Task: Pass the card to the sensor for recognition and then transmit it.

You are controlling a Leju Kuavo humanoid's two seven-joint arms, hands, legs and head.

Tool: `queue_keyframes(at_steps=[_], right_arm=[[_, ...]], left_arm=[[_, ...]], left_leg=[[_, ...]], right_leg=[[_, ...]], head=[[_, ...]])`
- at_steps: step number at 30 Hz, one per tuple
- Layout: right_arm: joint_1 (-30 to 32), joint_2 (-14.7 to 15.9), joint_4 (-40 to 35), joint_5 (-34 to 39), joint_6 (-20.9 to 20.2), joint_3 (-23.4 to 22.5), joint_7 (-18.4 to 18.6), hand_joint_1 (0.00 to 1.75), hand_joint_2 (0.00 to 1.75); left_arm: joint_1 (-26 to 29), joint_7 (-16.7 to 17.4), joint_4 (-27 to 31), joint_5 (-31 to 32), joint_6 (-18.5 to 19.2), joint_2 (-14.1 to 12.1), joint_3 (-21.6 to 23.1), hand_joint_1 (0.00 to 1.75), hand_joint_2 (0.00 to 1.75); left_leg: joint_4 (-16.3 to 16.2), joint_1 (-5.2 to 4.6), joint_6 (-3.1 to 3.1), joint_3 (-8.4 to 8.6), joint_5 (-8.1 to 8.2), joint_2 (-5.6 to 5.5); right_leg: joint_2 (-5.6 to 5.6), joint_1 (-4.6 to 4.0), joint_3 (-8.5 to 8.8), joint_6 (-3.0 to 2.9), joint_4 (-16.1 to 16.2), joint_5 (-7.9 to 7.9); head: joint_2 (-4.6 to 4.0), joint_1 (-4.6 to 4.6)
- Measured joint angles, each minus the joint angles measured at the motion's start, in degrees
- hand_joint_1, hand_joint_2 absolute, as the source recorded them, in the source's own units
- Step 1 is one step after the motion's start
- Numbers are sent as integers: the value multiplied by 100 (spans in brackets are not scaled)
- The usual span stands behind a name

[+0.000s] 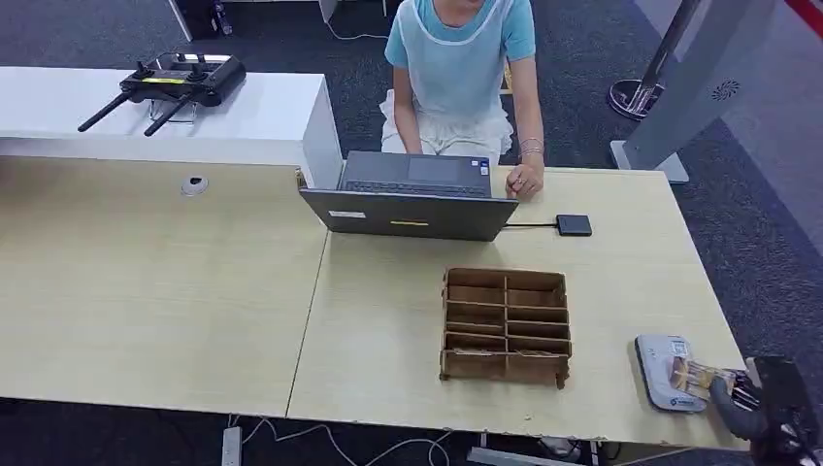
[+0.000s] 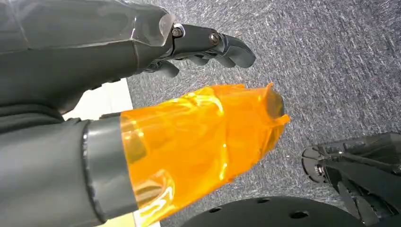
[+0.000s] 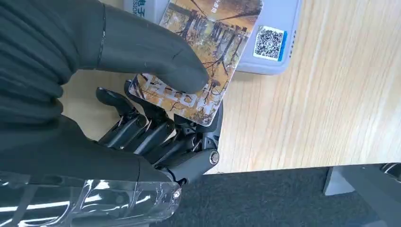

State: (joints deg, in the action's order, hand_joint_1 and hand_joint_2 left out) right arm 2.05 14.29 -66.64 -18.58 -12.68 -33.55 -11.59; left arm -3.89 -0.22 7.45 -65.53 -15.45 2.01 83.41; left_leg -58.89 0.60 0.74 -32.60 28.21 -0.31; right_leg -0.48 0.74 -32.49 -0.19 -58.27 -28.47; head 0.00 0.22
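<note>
**Card held over the reader at the desk's near right corner**

The card [image 3: 204,56] carries an autumn picture of bare trees and a fence, with pale lettering too broken up to read. Under its far end lies the grey sensor [image 3: 279,45], which bears a square code label [image 3: 269,42] and some blue print cut off by the frame.

The right hand [image 3: 156,90] pinches the card, thumb pressed on its printed face and dark fingers [image 3: 142,130] curled beneath; in the head view it sits at the table [image 1: 388,330] edge. The left hand [image 2: 198,47] hangs over grey carpet, fingers curled in on nothing, an orange film wrap [image 2: 198,137] around its thumb.

A slotted wooden tray [image 1: 506,326] stands mid-table. Beyond it, a person [image 1: 464,68] sits behind an open laptop [image 1: 412,199], a small black box [image 1: 574,225] cabled beside it.
</note>
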Motion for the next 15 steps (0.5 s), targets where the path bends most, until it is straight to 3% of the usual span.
queue_keyframes(at_steps=[15], right_arm=[[-38, 0, 22, -83, 103, 90, 24, 175, 175]], left_arm=[[-24, 0, 0, -20, -7, -9, 4, 0, 0]], left_leg=[[0, 0, 0, 1, 0, 0]], right_leg=[[0, 0, 0, 0, 0, 0]], head=[[0, 0]])
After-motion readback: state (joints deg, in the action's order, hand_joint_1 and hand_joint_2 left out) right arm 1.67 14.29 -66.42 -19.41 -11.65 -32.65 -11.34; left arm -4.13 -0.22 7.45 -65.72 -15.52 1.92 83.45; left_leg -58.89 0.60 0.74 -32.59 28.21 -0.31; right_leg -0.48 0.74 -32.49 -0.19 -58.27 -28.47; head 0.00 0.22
